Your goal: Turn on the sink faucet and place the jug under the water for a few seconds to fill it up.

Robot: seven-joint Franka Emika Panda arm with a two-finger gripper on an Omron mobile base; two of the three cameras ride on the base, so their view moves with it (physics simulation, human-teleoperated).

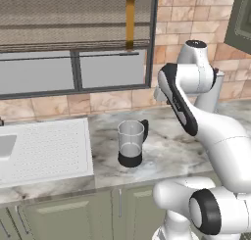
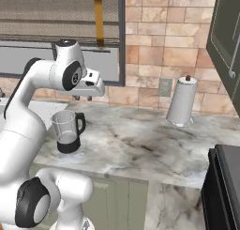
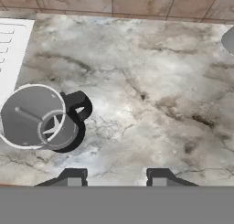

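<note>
The jug point(image 1: 131, 143) stands upright on the marble counter point(image 1: 166, 151), just beside the right edge of the sink's dotted drainboard point(image 1: 46, 148). Its black base rests flat on the counter and its black handle points away from the sink. The jug's clear body appears empty.

The gripper point(image 3: 113, 177) hangs above the counter, to the handle side of the jug and apart from it. In the hand view the two dark fingertips point(image 3: 73, 176) stand a moderate gap apart with bare counter between them; they hold nothing.

A white-grey paper towel roll on a holder with a dark knob stands near the back wall, well apart from the jug.
</note>
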